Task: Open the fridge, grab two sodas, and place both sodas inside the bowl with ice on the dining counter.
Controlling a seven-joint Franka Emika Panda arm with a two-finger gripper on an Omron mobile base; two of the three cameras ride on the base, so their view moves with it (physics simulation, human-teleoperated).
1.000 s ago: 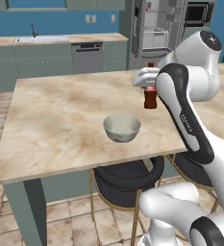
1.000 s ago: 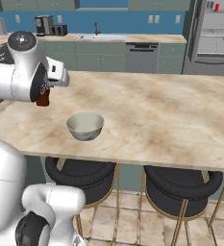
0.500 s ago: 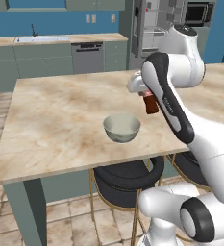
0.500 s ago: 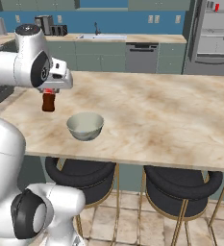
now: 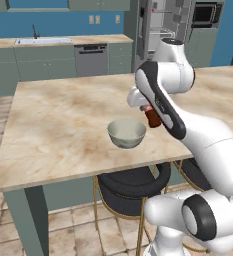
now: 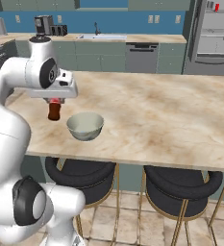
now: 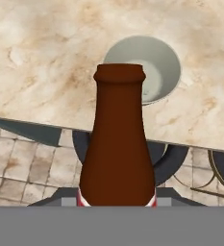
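The brown soda bottle [image 5: 152, 118] hangs clenched in my hand [image 5: 149, 111], just right of the bowl [image 5: 126, 133] on the counter [image 5: 58, 125], lower than a second ago. From the right base view, the bottle [image 6: 54, 111] sits beside the bowl [image 6: 85, 126], not yet over it. In the hand view, the bottle [image 7: 118, 144] points toward the bowl [image 7: 152, 67]. I judge the drop-in comes next.

The beige marble surface [image 5: 63, 120] spans the middle of both base views. A pale bowl [image 5: 126, 133] rests directly on it near the front edge, lower centre of the frame.
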